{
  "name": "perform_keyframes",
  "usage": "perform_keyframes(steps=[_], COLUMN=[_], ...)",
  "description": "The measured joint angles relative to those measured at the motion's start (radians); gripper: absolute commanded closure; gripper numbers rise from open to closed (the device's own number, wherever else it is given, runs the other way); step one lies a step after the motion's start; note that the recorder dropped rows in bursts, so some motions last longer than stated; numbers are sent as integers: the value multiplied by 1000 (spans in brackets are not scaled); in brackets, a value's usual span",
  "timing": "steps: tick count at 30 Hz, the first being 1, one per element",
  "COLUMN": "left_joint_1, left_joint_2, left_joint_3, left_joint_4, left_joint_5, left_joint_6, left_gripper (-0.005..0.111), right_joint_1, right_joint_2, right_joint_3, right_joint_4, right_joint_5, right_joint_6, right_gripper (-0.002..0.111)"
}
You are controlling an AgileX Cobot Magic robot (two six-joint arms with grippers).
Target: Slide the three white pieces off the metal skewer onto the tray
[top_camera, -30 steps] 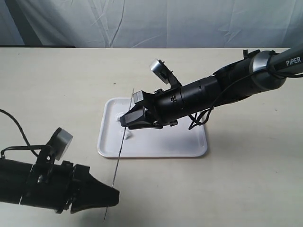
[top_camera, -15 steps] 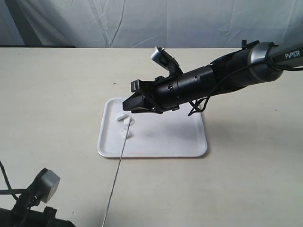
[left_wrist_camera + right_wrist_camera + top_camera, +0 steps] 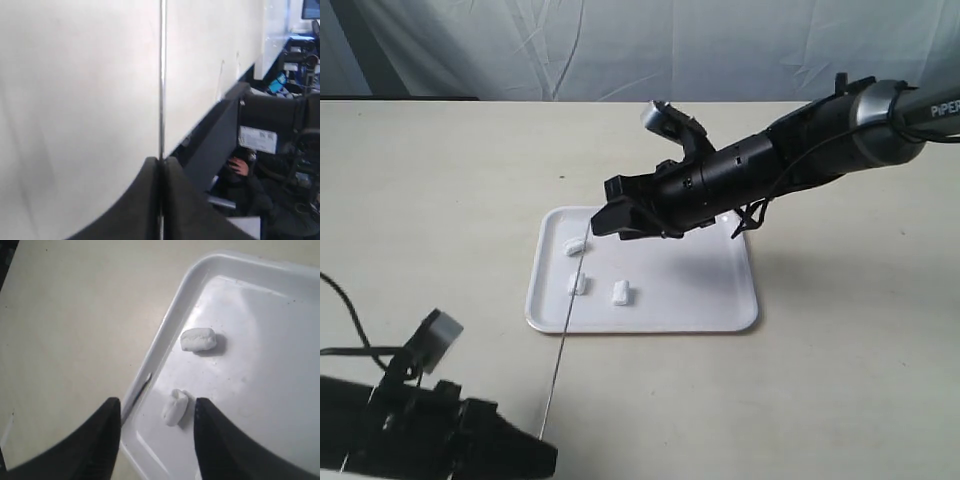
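Note:
The white tray point(image 3: 690, 290) lies mid-table. The three white pieces lie loose on its left part: one point(image 3: 576, 246) near the far left corner, one point(image 3: 578, 285) beside the skewer, one point(image 3: 619, 293) to its right. The thin metal skewer point(image 3: 560, 350) slants from over the tray's left side down to my left gripper point(image 3: 545, 452), which is shut on it point(image 3: 161, 100). My right gripper point(image 3: 605, 222) hovers open over the tray's far left. Its wrist view shows two pieces point(image 3: 198, 339) point(image 3: 175, 407) on the tray point(image 3: 260, 365), the nearer one below the open jaws point(image 3: 157, 407).
The pale table point(image 3: 440, 180) runs wide on all sides of the tray. A wrinkled grey cloth backdrop point(image 3: 620, 50) hangs behind its far edge. My right arm point(image 3: 800, 160) stretches in from the right above the tray's back edge.
The white pieces have come off the skewer and now lie spread on the tray. The skewer has drawn back toward my left gripper. My right gripper has opened and risen slightly.

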Motion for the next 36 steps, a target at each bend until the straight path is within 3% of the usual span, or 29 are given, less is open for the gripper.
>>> perform_keyframes(steps=[9, 16, 27, 36], left_joint_1=[0, 0, 0, 0], left_joint_2=[13, 154, 327, 340], left_joint_3=[-269, -421, -507, -524], left_joint_4=[6, 92, 114, 118], left_joint_5=[-146, -193, -143, -112], left_joint_6=[-159, -279, -319, -336], left_gripper=[107, 107, 107, 93], right_joint_1=[-83, -87, -87, -87], right_joint_2=[-155, -238, -330, -352], right_joint_3=[-2, -2, -2, -2], right_joint_4=[-204, -315, -324, -328], right_joint_5=[99, 275, 305, 317], right_joint_6=[95, 134, 137, 152], right_gripper=[63, 63, 63, 63])
